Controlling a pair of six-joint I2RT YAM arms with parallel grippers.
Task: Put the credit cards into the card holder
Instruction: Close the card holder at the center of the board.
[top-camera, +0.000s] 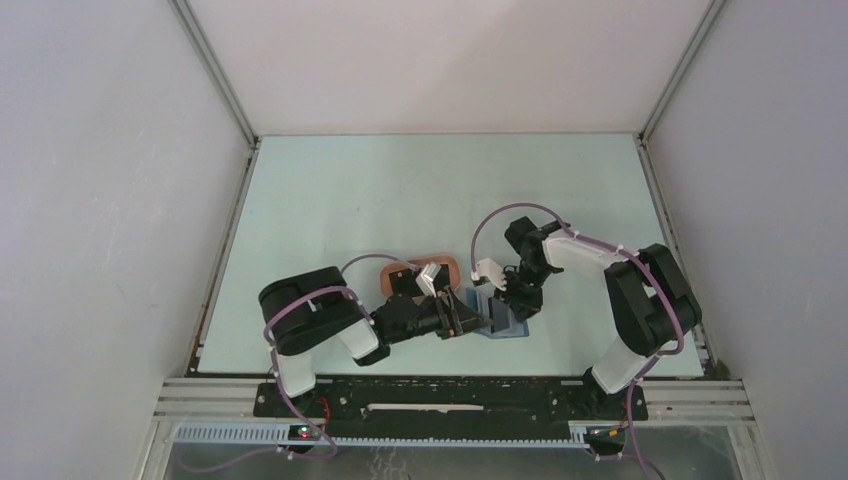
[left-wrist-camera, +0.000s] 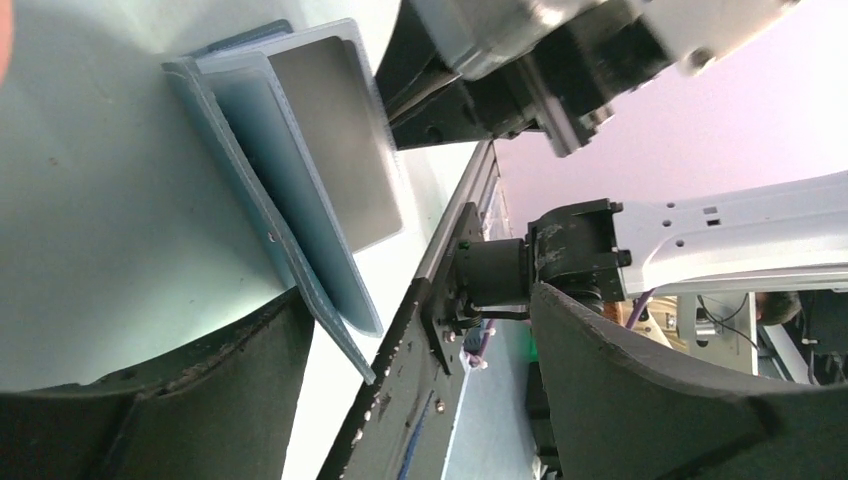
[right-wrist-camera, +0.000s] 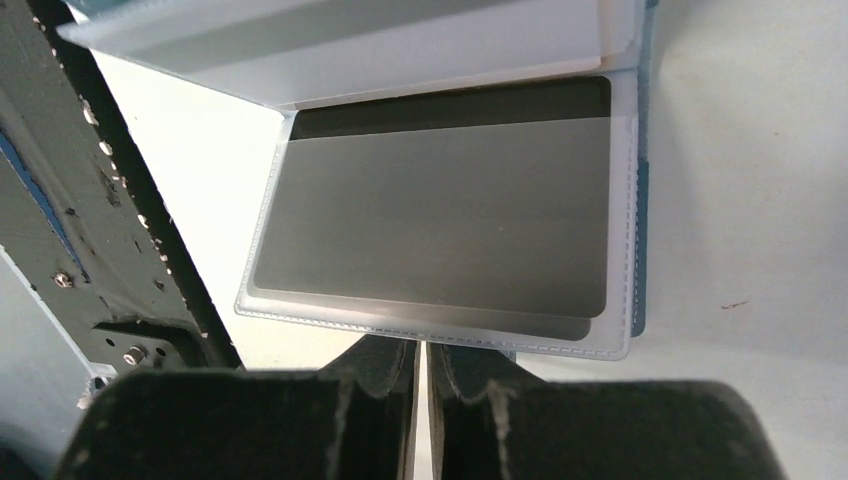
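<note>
The blue card holder (top-camera: 503, 325) stands open on the table near the front edge, between both grippers. A dark grey credit card (right-wrist-camera: 440, 220) sits inside its clear stitched pocket (right-wrist-camera: 440, 325); the same credit card (left-wrist-camera: 335, 140) shows in the left wrist view. My right gripper (right-wrist-camera: 420, 350) is shut to a thin slit, its fingertips right at the pocket's near edge, with nothing seen between them. My left gripper (left-wrist-camera: 415, 300) is wide open beside the card holder (left-wrist-camera: 250, 200). A lower corner of the holder reaches in by the left finger (left-wrist-camera: 150, 400). The right finger is apart from it.
A pink oval tray (top-camera: 385, 272) lies just behind the left gripper (top-camera: 468, 320), with something dark in it, partly hidden by the arm. The black base rail (left-wrist-camera: 400, 400) runs along the table's front edge close to the holder. White walls enclose the table.
</note>
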